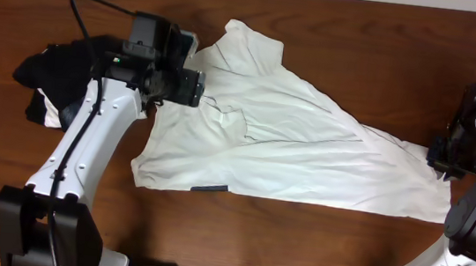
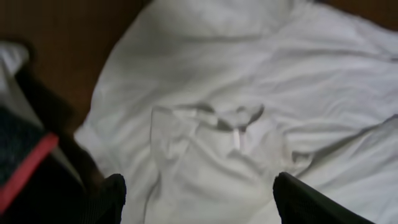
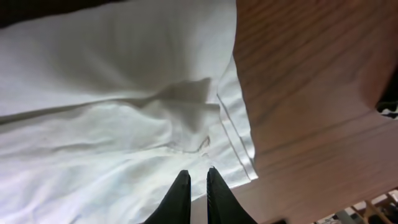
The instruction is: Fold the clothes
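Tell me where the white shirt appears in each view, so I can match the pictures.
Overhead: the white shirt is spread across the middle of the table, reaching toward the right edge.
Left wrist: the shirt fills most of the picture, centre and right.
Right wrist: the shirt covers the left and top; its hem runs right of centre.
Shared landmark: the brown wooden table, bare beside the shirt in every view.

The overhead camera is looking straight down from well above, taking in the whole desk [image 1: 297,245]. The left wrist camera is sitting close over the white shirt [image 2: 249,81], with the left end effector [image 2: 199,199] framing the bottom edge (the view is slightly blurred). The right wrist camera is looking down past the right end effector [image 3: 194,186] at the shirt's edge and bare desk; all three views are sharing that shirt.
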